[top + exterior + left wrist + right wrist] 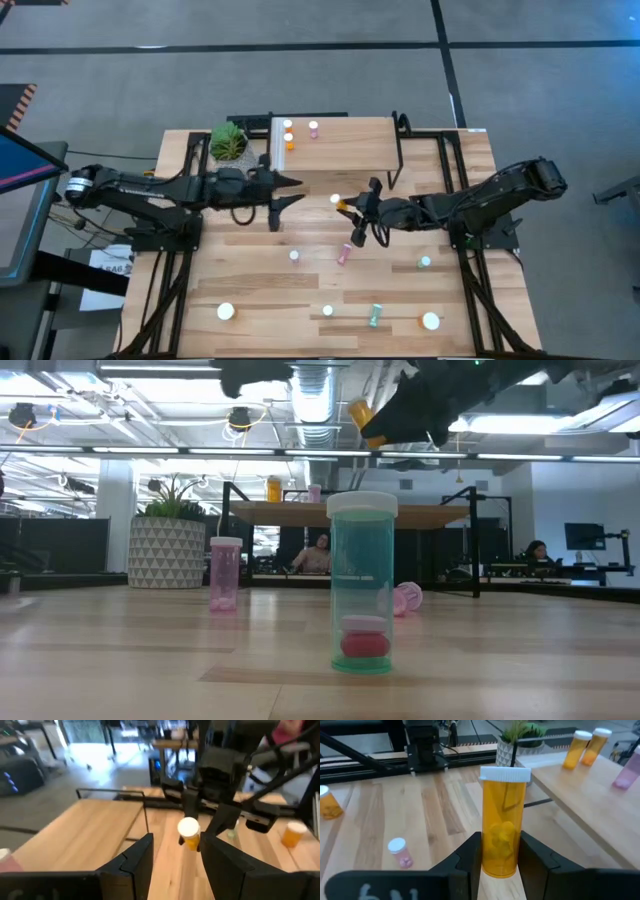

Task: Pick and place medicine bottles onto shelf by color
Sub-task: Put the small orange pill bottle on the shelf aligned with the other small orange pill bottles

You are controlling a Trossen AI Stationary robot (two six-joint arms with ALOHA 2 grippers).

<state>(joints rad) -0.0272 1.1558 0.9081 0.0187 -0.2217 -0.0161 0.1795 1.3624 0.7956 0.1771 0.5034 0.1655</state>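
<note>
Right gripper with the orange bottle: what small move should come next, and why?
Probably hold it still for the left gripper to take to the shelf, to the end where two orange bottles already stand. The right gripper holds an orange bottle upright, off the table and short of the shelf. The left gripper is moving in, only partly open.

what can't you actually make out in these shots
- Low view: the left tool is cut off by the top edge; only a bit of it pokes out.
- High view: the bottles on the shelf are too small to read any label.
- Left wrist view: the left tool is partly open; everything beyond is blurred.
</note>
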